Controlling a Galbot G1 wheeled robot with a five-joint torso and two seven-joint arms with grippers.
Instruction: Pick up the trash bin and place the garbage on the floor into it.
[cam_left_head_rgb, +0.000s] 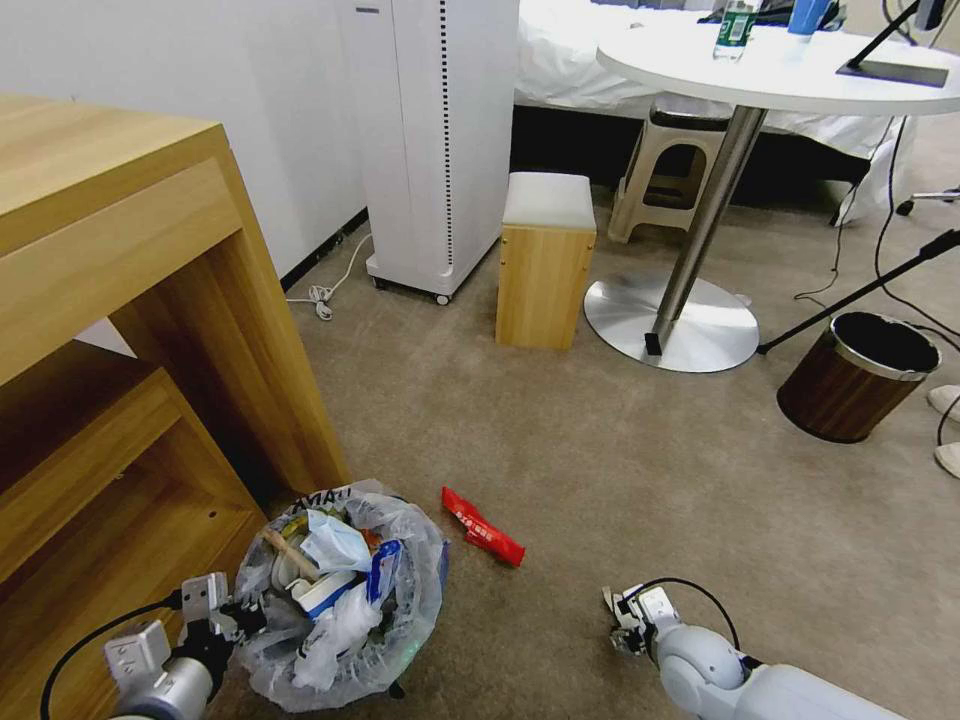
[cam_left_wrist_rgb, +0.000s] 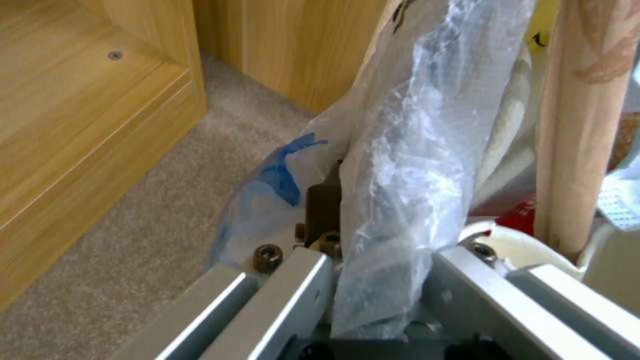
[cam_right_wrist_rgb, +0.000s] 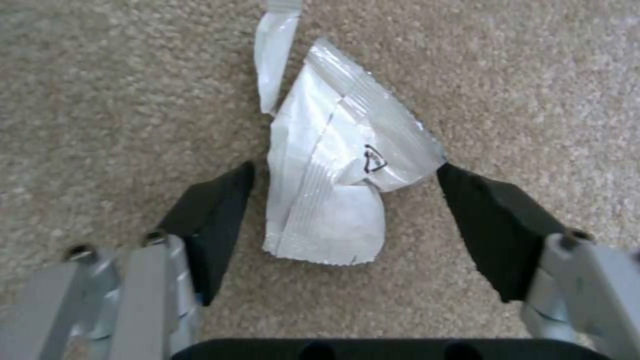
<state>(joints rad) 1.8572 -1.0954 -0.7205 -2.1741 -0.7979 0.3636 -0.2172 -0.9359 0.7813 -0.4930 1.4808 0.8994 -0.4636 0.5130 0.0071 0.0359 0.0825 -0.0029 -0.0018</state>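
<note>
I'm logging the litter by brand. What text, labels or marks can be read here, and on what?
None reads.
Red wrapper: white print, too small.
Silver wrapper between the open right gripper fingers: small black triangle mark, no words.
Trash bin bag: dark letters on the rim, unreadable.
Bottle label: blurred.

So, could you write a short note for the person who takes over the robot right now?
Left gripper: shut on the bagged rim of the trash bin, beside the wooden desk.
Right gripper: open, low over the floor, one finger on each side of a silver wrapper, not yet gripping it.
Done: the bin already holds a cup, a stick, tissue and wrappers.
Left: grip the silver wrapper and drop it in the bin; then the red wrapper, lying on the carpet next to the bin.
</note>
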